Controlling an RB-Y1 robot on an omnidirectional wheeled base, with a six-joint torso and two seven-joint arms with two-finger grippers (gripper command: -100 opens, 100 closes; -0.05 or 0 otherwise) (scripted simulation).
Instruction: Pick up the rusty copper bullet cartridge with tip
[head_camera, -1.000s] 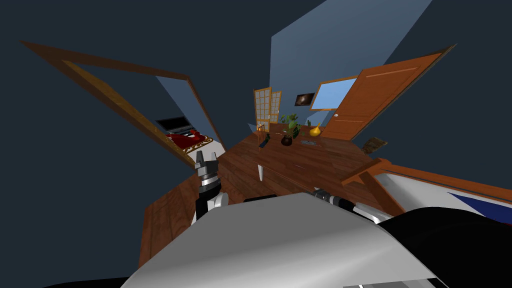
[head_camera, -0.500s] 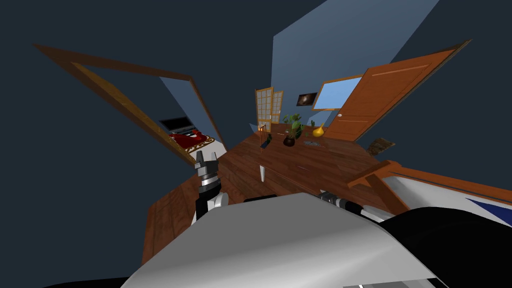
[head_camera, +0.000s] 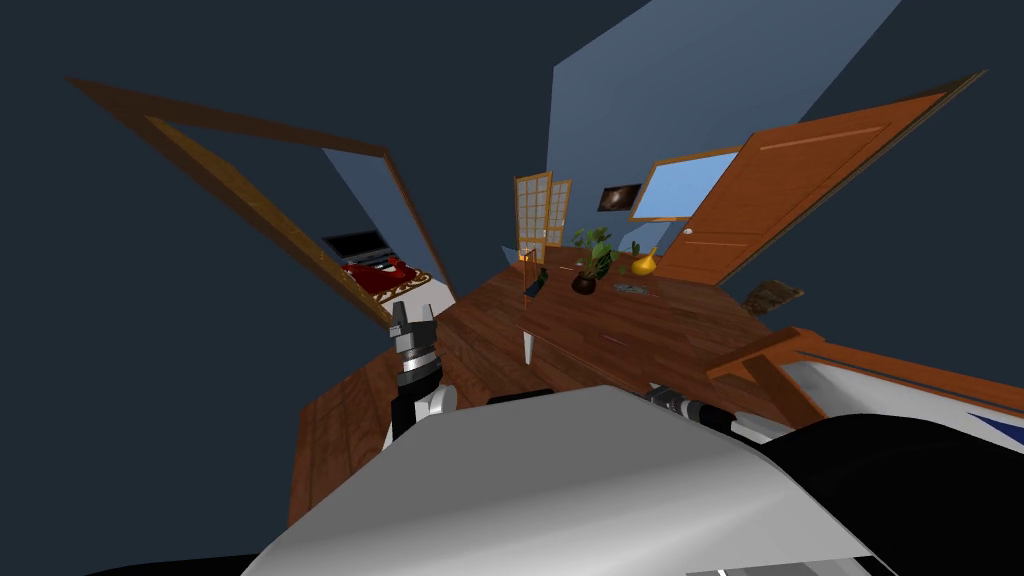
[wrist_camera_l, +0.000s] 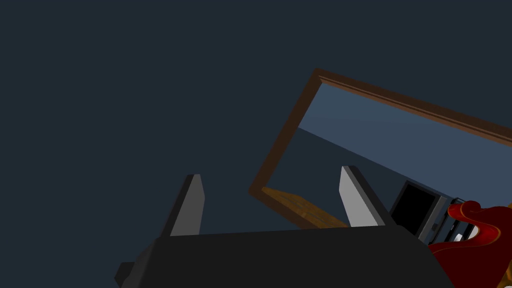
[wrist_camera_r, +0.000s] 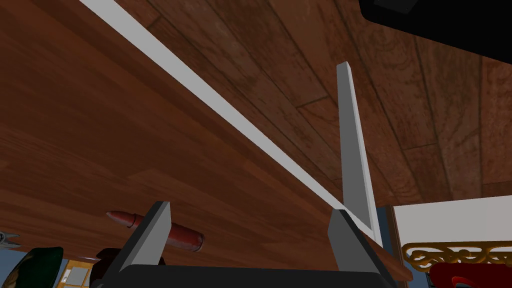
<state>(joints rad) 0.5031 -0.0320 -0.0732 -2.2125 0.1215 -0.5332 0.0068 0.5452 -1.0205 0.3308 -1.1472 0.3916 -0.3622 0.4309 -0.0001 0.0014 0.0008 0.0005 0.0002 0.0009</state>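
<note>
**Right hand short of the cartridge, jaws wide**

Nearest you, the left gripper (head_camera: 413, 312) stood raised off the table's near left corner, its thin grey blades spread and empty. You had the right gripper (wrist_camera_r: 250, 212) at the near end of the table (wrist_camera_r: 100, 125), looking along the top, blades wide apart and holding nothing.

Beyond it, the table showed a smooth red-brown wood top with a flat white edge strip (wrist_camera_r: 225, 115). The floor (wrist_camera_r: 425, 100) below the table was darker, coarser planking.

The cartridge (wrist_camera_r: 182, 236) lay on its side on the table top, well in from that white edge. It was partly hidden behind one of your right blades, with its pointed tip clear. It was a dull, rust-red cylinder with a tapered nose.

My read is that you were in the approach, with no contact yet. To do it well, I would have:
- kept the jaws wide
- turned the wrist so the blades straddled the round body, not the taper
- come down until the tips nearly met the wood
- closed slowly, because a cylinder that low will likely roll or squirt out

Farther along the table sat a dark round plant pot (head_camera: 583, 285) and a yellow gourd-shaped vessel (head_camera: 645, 265). Past the table's far end stood an orange-brown panelled door (head_camera: 790, 190).
</note>
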